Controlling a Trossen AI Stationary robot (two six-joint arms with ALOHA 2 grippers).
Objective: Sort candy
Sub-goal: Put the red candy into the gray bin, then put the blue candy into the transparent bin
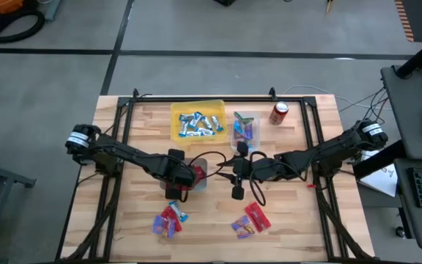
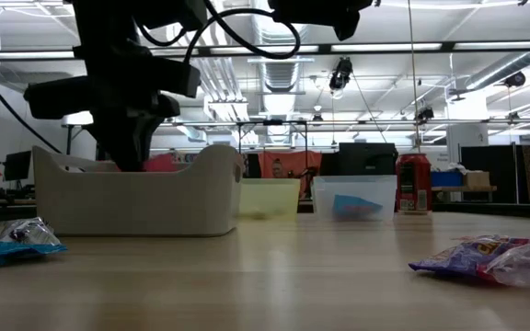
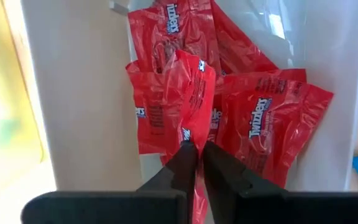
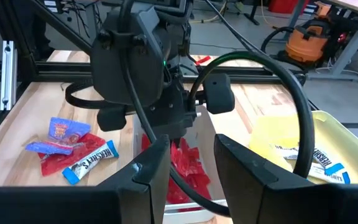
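Note:
A white bin stands at the table's middle with several red candy packets lying in it. My left gripper reaches steeply down into this bin and is shut on one more red packet. In the high view the left gripper covers most of the bin. Just to the bin's right, my right gripper hovers above the table, nearly level. It is open, with nothing between its fingers. My left gripper pinches one red packet by an end edge between its two fingertips. The fingers come from above, pointing steeply down. The packet hangs below them inside the white bin, over the other red packets; whether it rests on them, I cannot tell.
At the far side stand a yellow bin with blue-and-silver bars, a clear bin with pink and blue packets, and a red can. Loose candy lies near the front edge at left and right.

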